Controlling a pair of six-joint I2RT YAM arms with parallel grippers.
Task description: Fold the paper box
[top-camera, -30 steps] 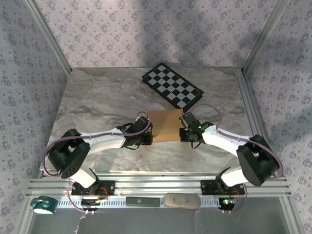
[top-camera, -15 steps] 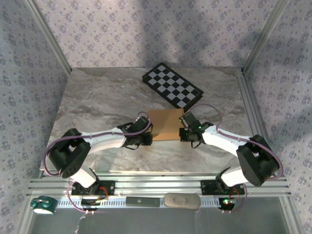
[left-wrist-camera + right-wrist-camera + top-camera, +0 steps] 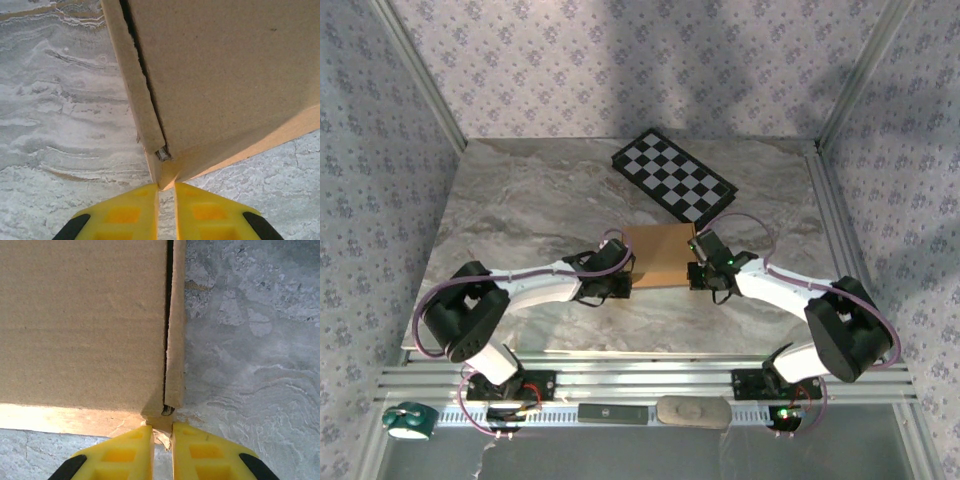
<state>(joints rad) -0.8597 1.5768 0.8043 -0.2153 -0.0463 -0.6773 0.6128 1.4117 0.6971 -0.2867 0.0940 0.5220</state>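
The grey marbled table [image 3: 510, 210] carries the paper box [image 3: 658, 255] near its middle, between the two arms. The box is plain tan-brown cardboard, a small shallow rectangle with a flat, unmarked top panel.

In the left wrist view a narrow side flap runs along the box's left edge, parted from the top panel by a dark slit that narrows toward the near corner. The near side wall catches the light and looks paler than the top. In the right wrist view the same kind of narrow flap stands along the right edge, again with a thin dark gap beside it. The cardboard at that near corner is a little frayed.

Behind the box lies a black-and-white checkered board [image 3: 673, 175], set at an angle. Its near corner comes just beside the box's far right corner, and whether the two touch cannot be told.

The left gripper [image 3: 166, 191] sits at the box's near left corner, its yellow fingers [image 3: 125, 215] drawn almost together but not yet closed on the cardboard corner at their tips. The right gripper [image 3: 162, 434] is at the near right corner, clamped on the cardboard.

On the metal rail [image 3: 880, 385] at the near edge lie a grey oval pad [image 3: 692, 411], a dark bar [image 3: 613, 413] and a green roll [image 3: 405, 420].
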